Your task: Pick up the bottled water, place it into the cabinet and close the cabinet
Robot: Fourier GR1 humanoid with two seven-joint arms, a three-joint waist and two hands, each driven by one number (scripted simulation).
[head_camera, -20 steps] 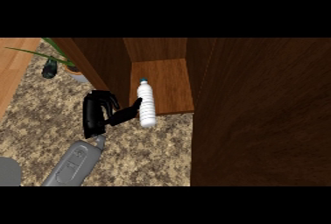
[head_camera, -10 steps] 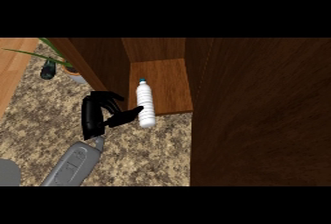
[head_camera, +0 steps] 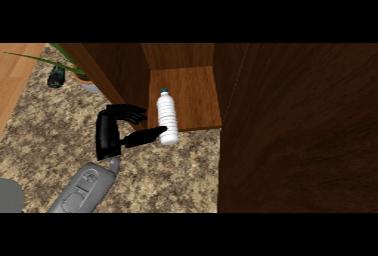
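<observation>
The bottled water (head_camera: pixel 167 118), white with a dark teal cap, stands upright on the front left edge of the cabinet's wooden shelf (head_camera: pixel 196 95). My left hand (head_camera: pixel 109 131) is just left of it over the counter. Its fingers (head_camera: pixel 130 113) are loosely bent and stop short of the bottle. The thumb (head_camera: pixel 148 135) reaches toward the bottle's base and looks to touch it. The cabinet's left side wall is behind the hand. My right hand does not show.
A broad dark wooden panel (head_camera: pixel 303 130) fills the right side. A potted plant (head_camera: pixel 83 81) and a small dark object (head_camera: pixel 56 77) sit on the speckled counter (head_camera: pixel 44 145) at the upper left. A grey shape (head_camera: pixel 7 195) lies at the lower left corner.
The left hand has barely moved, but its thumb sits lower by the bottle's base. The bottle has not moved.
</observation>
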